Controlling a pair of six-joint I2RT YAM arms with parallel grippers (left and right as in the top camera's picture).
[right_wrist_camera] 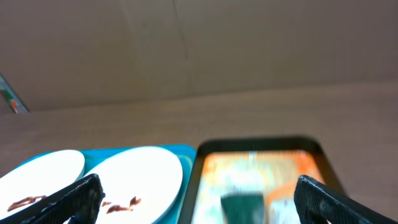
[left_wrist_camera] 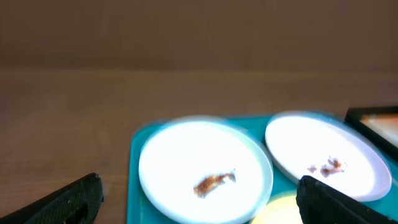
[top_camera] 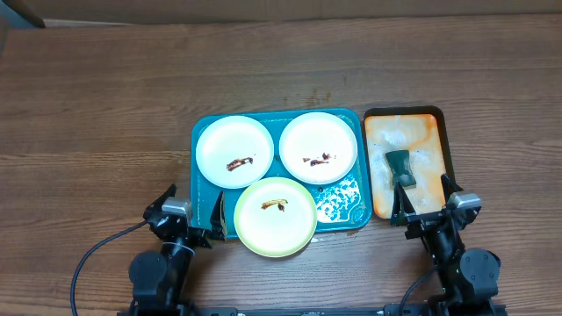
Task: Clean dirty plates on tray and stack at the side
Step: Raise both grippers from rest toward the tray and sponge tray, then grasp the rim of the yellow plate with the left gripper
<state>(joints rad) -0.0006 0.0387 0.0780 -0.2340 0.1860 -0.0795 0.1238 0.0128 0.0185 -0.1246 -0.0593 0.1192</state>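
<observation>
Left gripper point(top_camera: 191, 209): jaws wide apart, empty.
Right gripper point(top_camera: 424, 197): jaws wide apart, empty.
Teal tray point(top_camera: 347, 209): on worktop point(top_camera: 105, 105), ahead of left gripper, holding three smeared plates point(top_camera: 233, 151); yellow-green plate point(top_camera: 275, 216) just beside that gripper.
Orange tray point(top_camera: 420, 132) with green scrubber point(top_camera: 399, 165): ahead of right gripper.

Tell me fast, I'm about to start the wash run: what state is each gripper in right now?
Left gripper: open, holding nothing.
Right gripper: open, holding nothing.
</observation>
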